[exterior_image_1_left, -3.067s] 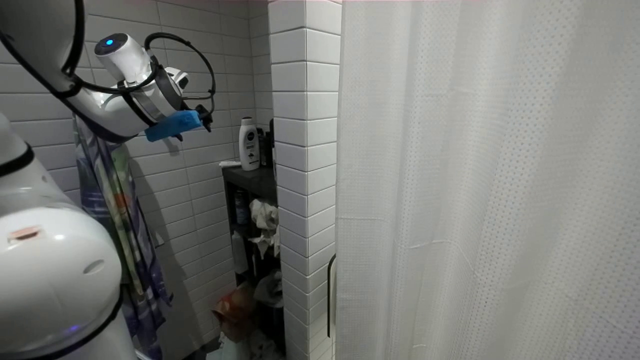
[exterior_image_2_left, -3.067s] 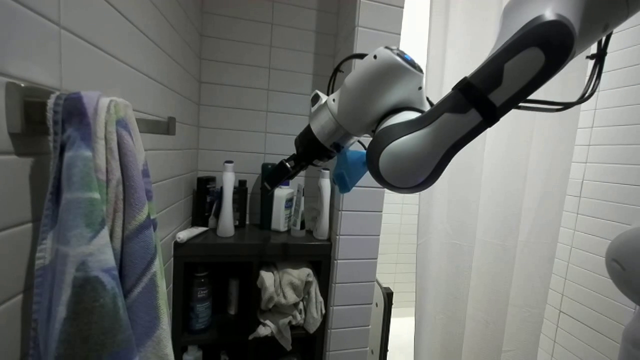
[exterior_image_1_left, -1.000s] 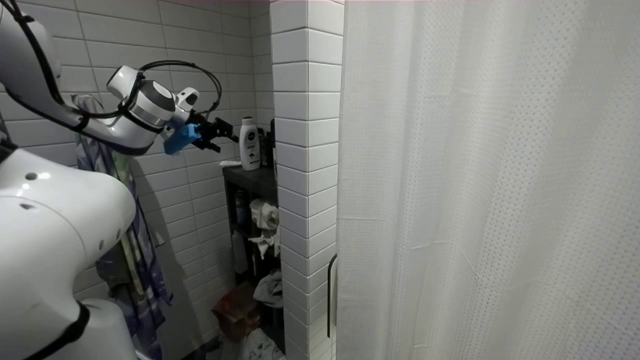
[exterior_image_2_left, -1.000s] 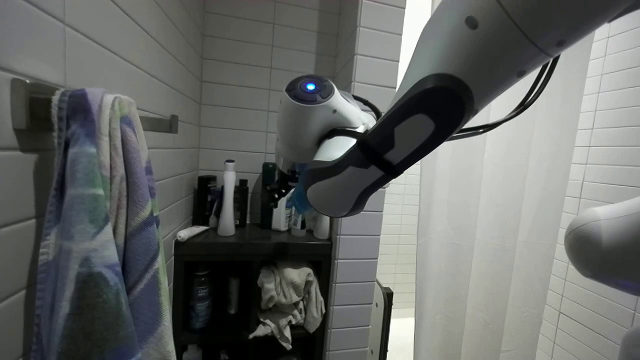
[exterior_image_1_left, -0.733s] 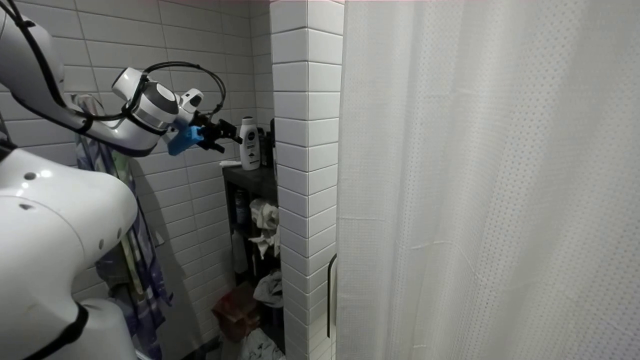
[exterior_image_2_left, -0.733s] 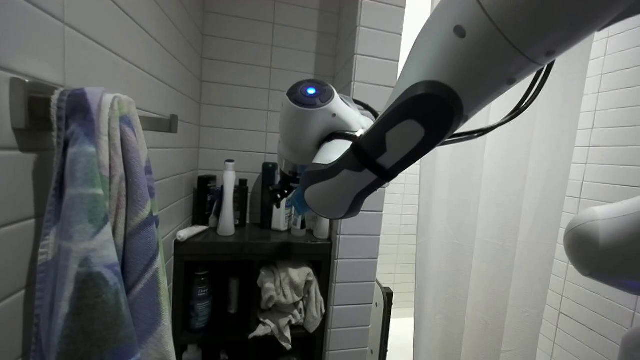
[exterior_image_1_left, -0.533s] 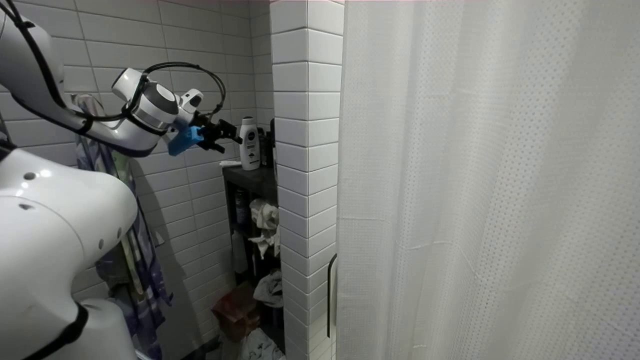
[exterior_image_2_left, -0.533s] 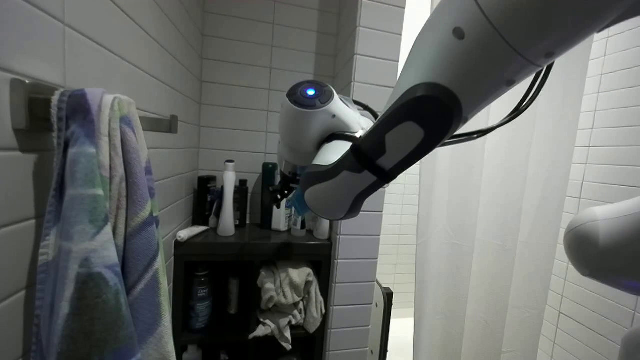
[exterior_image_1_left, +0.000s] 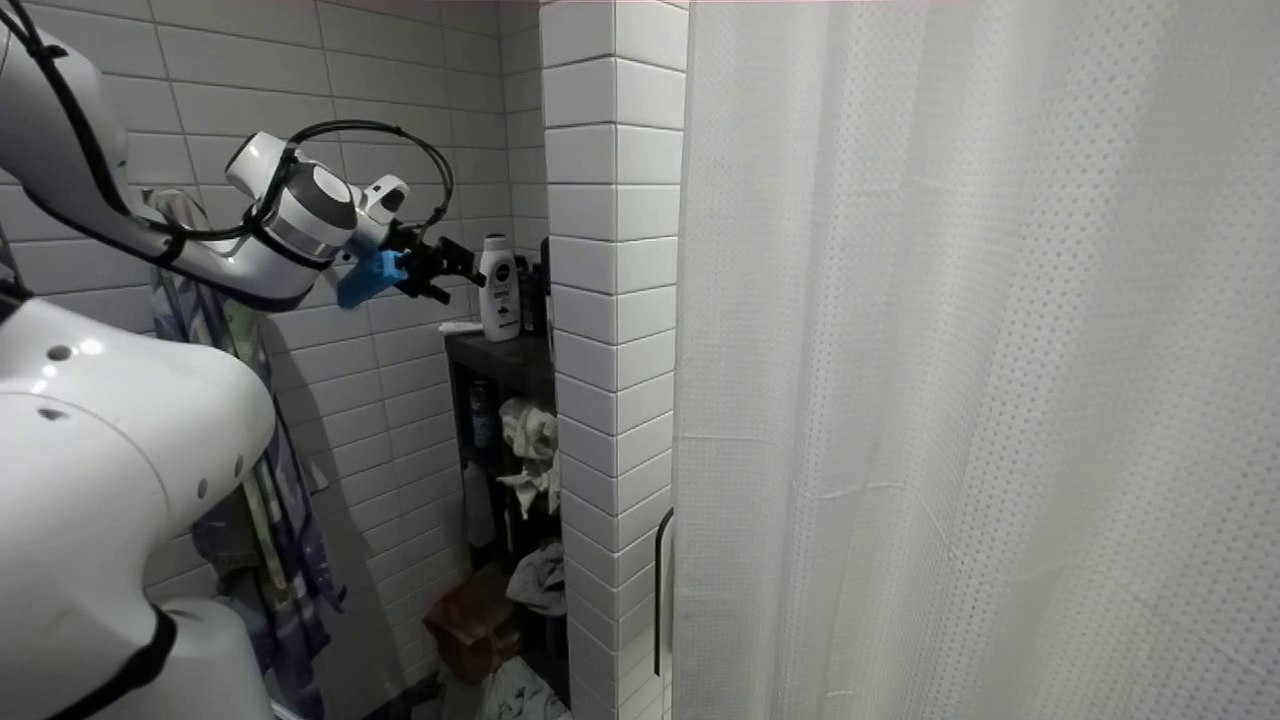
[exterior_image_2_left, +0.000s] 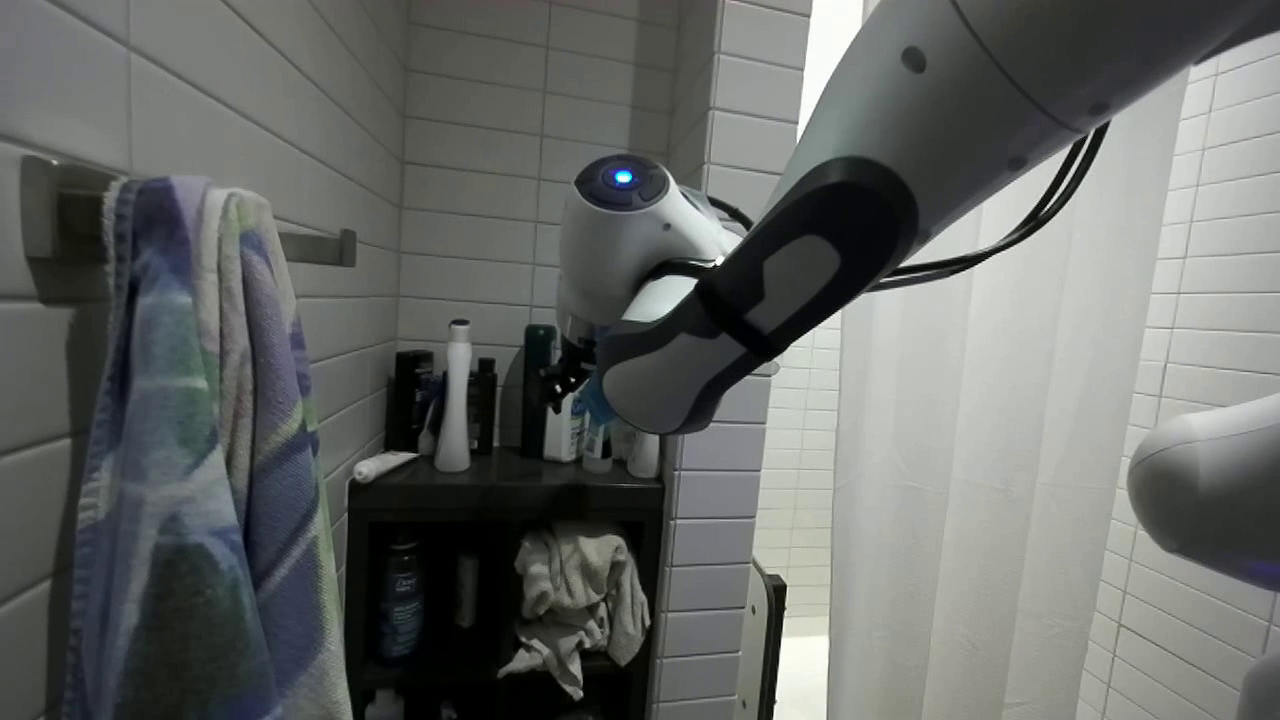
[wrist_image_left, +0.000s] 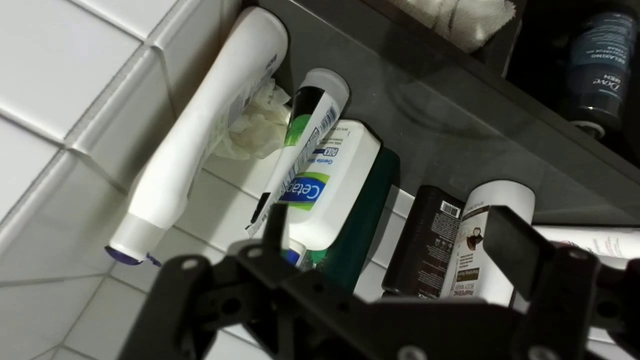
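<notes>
My black gripper is open, with nothing between its fingers. Beyond the gap in the wrist view are a dark brown bottle, a dark green bottle and a white body wash bottle. The right finger overlaps the body wash bottle; contact cannot be told. The left finger is in front of a white Cetaphil bottle. In an exterior view the gripper is close beside a white bottle. In an exterior view the gripper is above the black shelf top, partly hidden by the arm.
A white bottle with purple cap and a tube stand at one end. A lying tube is at the other. A towel hangs from a bar. A tiled pillar and white curtain border the shelf.
Since about three seconds ago the arm has swung lower and towards the shelf, bringing the gripper near the bottles. Over the last half second it has hardly moved.
</notes>
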